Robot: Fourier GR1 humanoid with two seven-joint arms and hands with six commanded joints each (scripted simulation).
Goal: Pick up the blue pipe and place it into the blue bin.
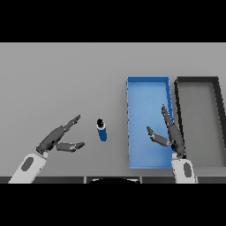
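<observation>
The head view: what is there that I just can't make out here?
- Part of the blue rectangular bin's floor: covered by the right hand, head view.
- The small blue pipe's dark top end: too small to tell whether hollow.
- Table under the left hand: hidden by it.
- The dark grey bin's near corner: behind the right forearm.

Blue pipe (102,130): one short cylinder, blue along its body with a dark end cap at the far end. It rests on the grey worktop (62,79), apparently tilted, dark end pointing away and slightly left. Nothing touches it. It sits left of the blue bin, apart from the bin's left wall, about level with the bin's middle stretch.

Blue bin (131,123): one open rectangular tray, bright blue, with low walls and a flat paler floor. Long axis runs away from the viewer. It sits flat on the worktop, right of the pipe. No pipe lies inside it.
</observation>
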